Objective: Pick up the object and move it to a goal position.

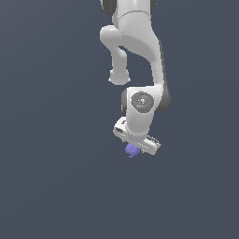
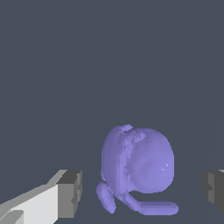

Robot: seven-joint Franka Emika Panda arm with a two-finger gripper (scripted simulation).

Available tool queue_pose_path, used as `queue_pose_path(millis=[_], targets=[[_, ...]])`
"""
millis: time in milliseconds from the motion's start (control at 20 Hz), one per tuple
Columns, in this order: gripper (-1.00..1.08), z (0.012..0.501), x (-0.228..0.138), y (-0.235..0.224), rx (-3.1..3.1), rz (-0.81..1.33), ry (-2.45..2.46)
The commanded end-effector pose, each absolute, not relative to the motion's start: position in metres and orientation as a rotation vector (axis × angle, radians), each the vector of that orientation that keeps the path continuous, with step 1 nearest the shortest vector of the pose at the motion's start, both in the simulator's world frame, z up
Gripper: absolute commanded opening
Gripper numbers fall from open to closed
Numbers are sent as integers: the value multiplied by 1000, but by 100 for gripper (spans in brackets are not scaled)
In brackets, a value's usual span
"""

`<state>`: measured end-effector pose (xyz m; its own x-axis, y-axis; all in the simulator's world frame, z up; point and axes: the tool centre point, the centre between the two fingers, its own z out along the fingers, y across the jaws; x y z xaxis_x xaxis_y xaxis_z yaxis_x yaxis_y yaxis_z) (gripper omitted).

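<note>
the pincer (image 2: 142,192) is seen spread wide and released in the wrist view, its two dark pads (image 2: 72,192) standing well apart with the purple object (image 2: 139,164) between them, touched by neither. the object is a roundish lump with small limb-like protrusions at its base; no clear long axis can be told. in the exterior view the object (image 1: 132,150) lies just under the pincer (image 1: 138,144) against the plain dark surface (image 1: 46,186). it is judged that closing the pads is the coming step; no goal marker is seen.

A plain, dark slate-blue backdrop (image 1: 46,186) fills both views; lighting is even and flat.
</note>
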<state>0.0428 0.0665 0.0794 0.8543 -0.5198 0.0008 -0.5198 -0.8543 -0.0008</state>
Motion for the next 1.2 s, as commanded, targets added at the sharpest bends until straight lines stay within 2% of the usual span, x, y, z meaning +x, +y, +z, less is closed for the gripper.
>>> queue_pose_path(millis=[0, 500, 550, 1150], targets=[[100, 67, 42, 66, -3025, 0, 850], [100, 41, 43, 66, -3024, 0, 853], [-100, 41, 43, 66, -3024, 0, 853], [-100, 42, 43, 67, -3024, 0, 853]])
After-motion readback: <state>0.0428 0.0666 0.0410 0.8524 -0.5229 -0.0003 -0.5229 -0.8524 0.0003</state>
